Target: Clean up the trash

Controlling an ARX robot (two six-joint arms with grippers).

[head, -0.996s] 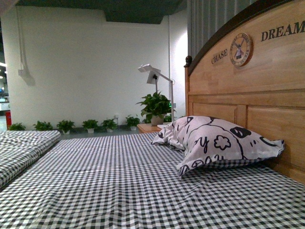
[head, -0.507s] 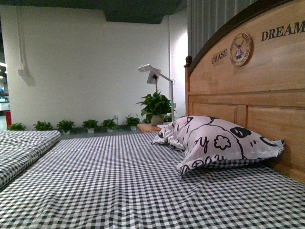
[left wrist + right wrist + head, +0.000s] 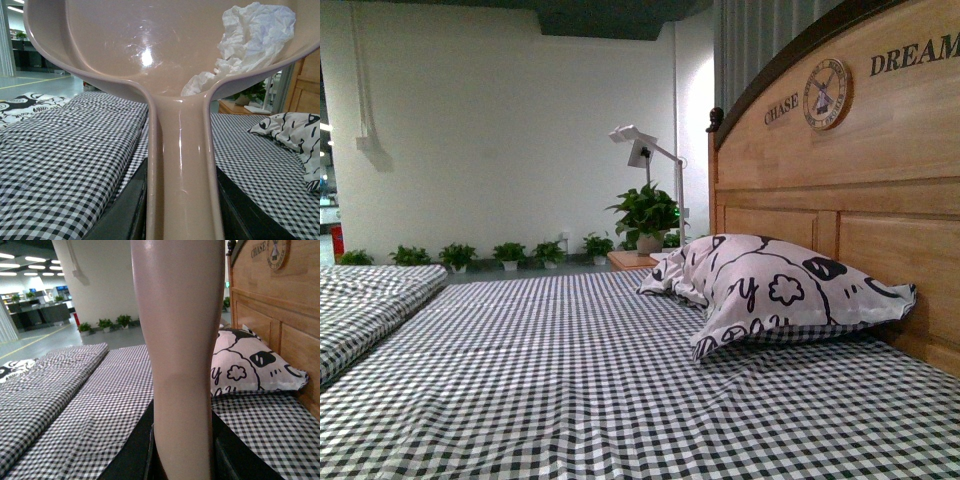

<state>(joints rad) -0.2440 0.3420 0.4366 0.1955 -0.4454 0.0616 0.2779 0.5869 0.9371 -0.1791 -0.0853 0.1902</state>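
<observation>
Beige plastic dustpan (image 3: 165,60), its handle gripped by the left hand (image 3: 180,220), cradles the trash (image 3: 250,40) against its rim above the bed (image 3: 65,150); the right hand (image 3: 182,460) clasps a similar handle (image 3: 180,340).

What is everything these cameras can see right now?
Trash: one, white crumpled paper, inside the dustpan.
Dustpan: one, beige, held by its handle.
Second handle: one, beige, tool end unseen.
Pillows: two, black-and-white, against the headboard.
Headboard: one, wooden, lettered.
Bedsheet: one, black-and-white check.
Potted plants: several, green, along the wall.
Lamp: one, white, by the bed.
Left gripper: black, shut on dustpan handle.
Right gripper: black, shut on second handle.
</observation>
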